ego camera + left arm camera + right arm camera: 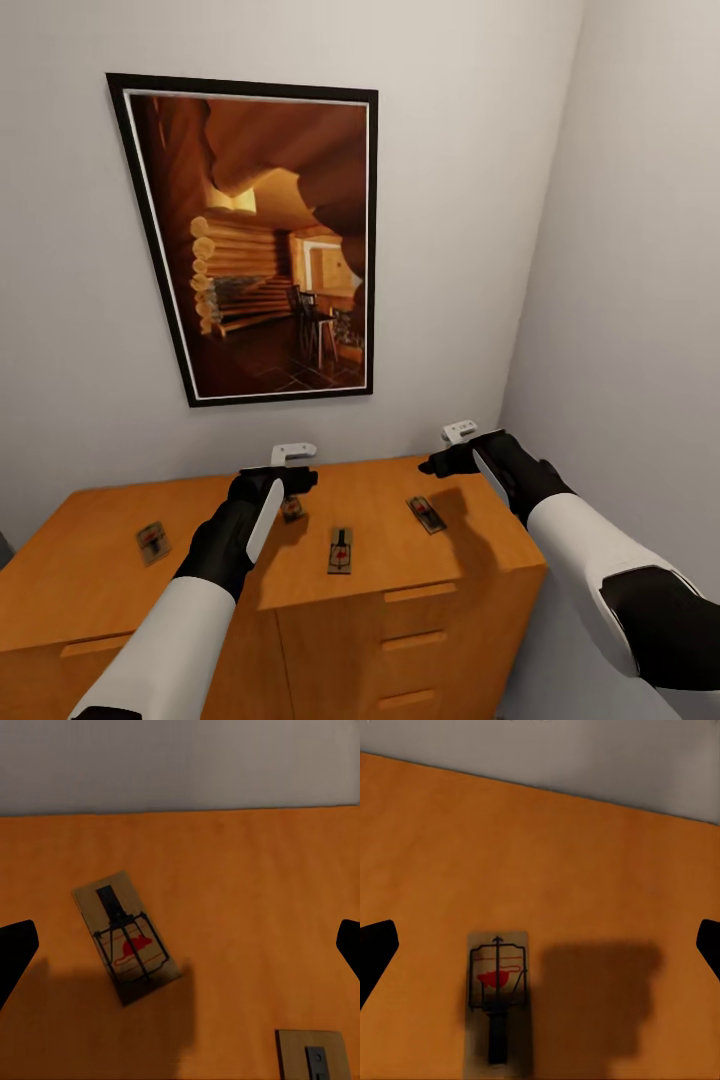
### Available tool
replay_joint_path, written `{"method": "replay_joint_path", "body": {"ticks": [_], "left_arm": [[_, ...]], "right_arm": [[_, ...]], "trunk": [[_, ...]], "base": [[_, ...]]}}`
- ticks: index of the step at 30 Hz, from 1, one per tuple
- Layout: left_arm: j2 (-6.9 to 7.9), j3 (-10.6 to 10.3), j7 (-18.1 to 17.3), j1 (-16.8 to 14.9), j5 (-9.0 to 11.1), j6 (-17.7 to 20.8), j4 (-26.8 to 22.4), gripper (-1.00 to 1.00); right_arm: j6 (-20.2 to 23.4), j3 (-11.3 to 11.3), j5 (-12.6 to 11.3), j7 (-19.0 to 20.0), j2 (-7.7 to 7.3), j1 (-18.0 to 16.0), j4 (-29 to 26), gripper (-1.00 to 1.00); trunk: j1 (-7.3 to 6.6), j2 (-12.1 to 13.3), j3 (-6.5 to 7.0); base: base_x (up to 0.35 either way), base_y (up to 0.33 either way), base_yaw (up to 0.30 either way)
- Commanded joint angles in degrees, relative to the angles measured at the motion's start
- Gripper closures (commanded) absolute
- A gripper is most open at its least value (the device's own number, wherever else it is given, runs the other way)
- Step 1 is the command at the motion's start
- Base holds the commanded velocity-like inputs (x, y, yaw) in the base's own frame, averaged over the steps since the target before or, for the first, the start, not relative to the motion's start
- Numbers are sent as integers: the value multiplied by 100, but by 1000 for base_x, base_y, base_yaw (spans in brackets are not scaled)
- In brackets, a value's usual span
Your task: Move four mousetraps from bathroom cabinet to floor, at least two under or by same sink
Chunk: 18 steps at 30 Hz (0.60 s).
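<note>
So the cabinet sits in a corner, white walls behind it and on its right, and there's a big black-framed picture of a log-cabin room hanging on the back wall above both arms. Nothing is piled on the orange top apart from the traps, so there's no clutter between the grippers and the wood.

All four traps are on the cabinet top. The left gripper hangs right over the second trap, partly covering it in the head view. In its wrist view that trap lies flat and turned at an angle between the two dark fingertips, not touching either one. The left trap is well off to that gripper's outer side. The middle trap is near its inner side, closer to the front edge, and a corner of it peeks into the wrist view.

The right gripper floats above the back right part of the top, with the right trap just in front of it and below. Wrist view has that trap flat between spread fingertips, closer to one side.

Both grippers are wide open, holding nothing and touching nothing.
</note>
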Motion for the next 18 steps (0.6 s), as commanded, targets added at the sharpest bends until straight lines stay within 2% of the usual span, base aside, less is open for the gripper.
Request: {"method": "replay_joint_path", "body": {"ticks": [1,7,18], "left_arm": [[0,-7,46,-5,52,22,-6,-100],[0,-6,46,-5,52,22,-6,-100],[0,-4,46,-5,52,22,-6,-100]], "right_arm": [[23,26,18,24,-6,-5,-8,-100],[32,23,2,24,9,-5,2,-100],[35,24,-4,25,21,-5,138,-100]], "trunk": [[3,-10,-12],[3,-10,-12],[3,-10,-12]], "base": [[143,0,0],[143,0,0],[22,0,0]]}}
